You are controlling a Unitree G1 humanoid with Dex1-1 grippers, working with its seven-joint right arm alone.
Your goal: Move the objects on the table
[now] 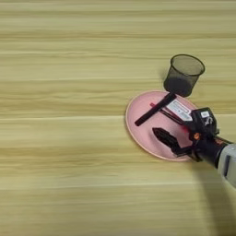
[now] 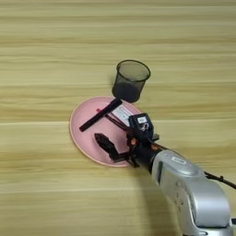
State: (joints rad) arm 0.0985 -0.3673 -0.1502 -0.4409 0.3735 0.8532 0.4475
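On the wooden table (image 1: 60, 138) a round pink plate (image 1: 144, 131) lies right of centre. Across its upper half lies a black marker (image 1: 154, 109), tilted. A thin red pen (image 1: 162, 113) runs under the marker toward the lower right, and beside it is the small white labelled box (image 1: 179, 109). Just beyond the plate's far rim stands the black mesh cup (image 1: 183, 74), upright. My right gripper (image 1: 184, 130) reaches in from the right, open. One black finger (image 1: 165, 137) lies over the plate's near half; the other finger (image 2: 140, 123) is at the pen's lower end.
My silver forearm (image 2: 191, 193) fills the lower right corner, with a thin cable (image 2: 220, 179) trailing off it. Bare wood stretches to the left of the plate and along the far side behind the cup.
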